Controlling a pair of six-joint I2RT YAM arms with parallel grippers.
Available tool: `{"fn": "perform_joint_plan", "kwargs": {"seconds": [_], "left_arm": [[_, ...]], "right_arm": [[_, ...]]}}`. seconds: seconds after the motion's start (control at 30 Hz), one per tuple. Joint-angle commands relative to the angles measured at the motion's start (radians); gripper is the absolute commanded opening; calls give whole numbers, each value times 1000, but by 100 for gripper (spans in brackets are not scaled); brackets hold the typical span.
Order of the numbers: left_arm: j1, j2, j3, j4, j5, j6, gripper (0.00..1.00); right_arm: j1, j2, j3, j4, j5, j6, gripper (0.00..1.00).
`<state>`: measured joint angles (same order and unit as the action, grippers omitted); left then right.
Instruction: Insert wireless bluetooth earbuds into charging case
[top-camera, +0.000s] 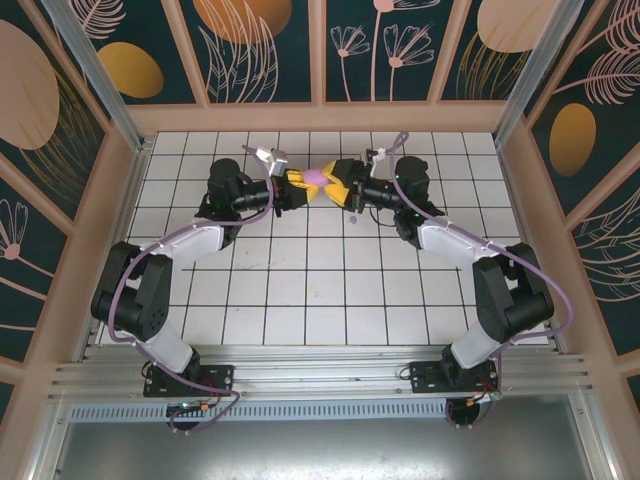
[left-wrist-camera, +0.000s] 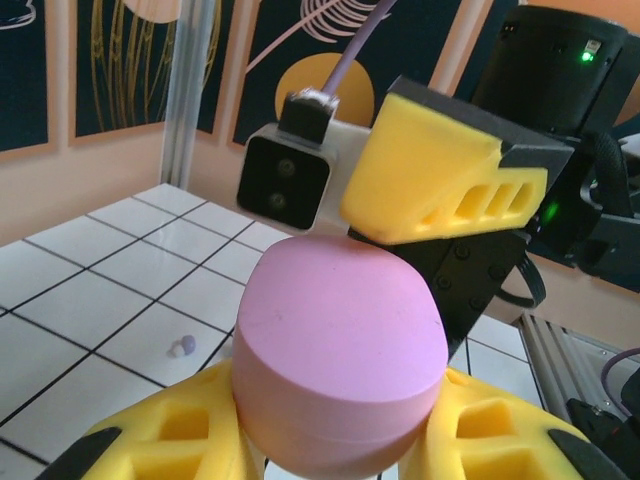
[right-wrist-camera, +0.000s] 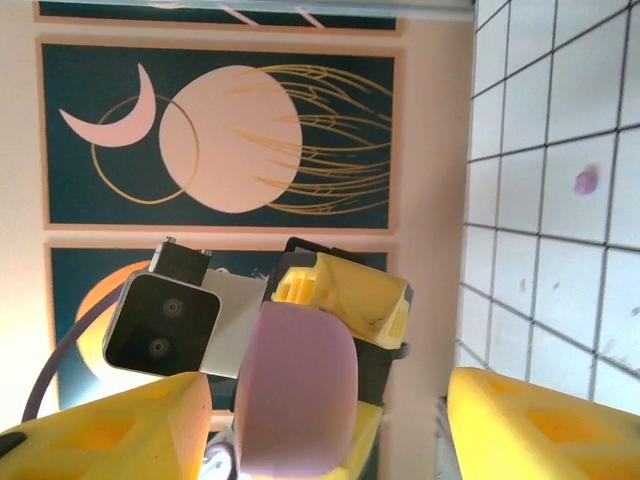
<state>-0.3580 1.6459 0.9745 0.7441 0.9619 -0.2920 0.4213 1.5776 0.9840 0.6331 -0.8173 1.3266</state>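
The charging case (top-camera: 319, 180), a closed lilac-pink oval (left-wrist-camera: 340, 340), hangs above the tiles at the middle back. My left gripper (top-camera: 300, 185) is shut on it, its yellow fingers (left-wrist-camera: 170, 430) pressing both lower sides. My right gripper (top-camera: 337, 181) faces it from the right and stands open, its fingers (right-wrist-camera: 520, 420) spread wide. The case (right-wrist-camera: 297, 390) lies between them, close to the left one. One yellow right finger (left-wrist-camera: 430, 180) sits just above the case's top. A tiny lilac earbud (top-camera: 352, 220) lies on a tile below the grippers (left-wrist-camera: 182, 347), (right-wrist-camera: 585, 181).
White tiled floor (top-camera: 320, 290) inside a walled booth with patterned panels (top-camera: 260, 40). Both arms reach in from the near corners and meet at the back centre. A metal rail (top-camera: 320, 375) runs along the front edge.
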Motion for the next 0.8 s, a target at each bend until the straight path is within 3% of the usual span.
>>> {"fn": "perform_joint_plan", "kwargs": {"seconds": [0.0,0.17,0.33,0.53,0.77], "left_arm": [[26,-70,3,-45,29,34,18],[43,-145,-36,-163,56,93,18],[48,-215,-58,-279,73,137,18],[48,-282,-90,-356,94,151,19],[49,-344,-127,-381,86,160,19]], "right_arm": [[-29,-111,78,-192,39,-300,67],[0,-223,133,-472,176,-772,70],[71,-276,108,-536,243,-1045,71],[175,-230,158,-603,281,-1215,71],[209,-181,187,-606,252,-1249,71]]}}
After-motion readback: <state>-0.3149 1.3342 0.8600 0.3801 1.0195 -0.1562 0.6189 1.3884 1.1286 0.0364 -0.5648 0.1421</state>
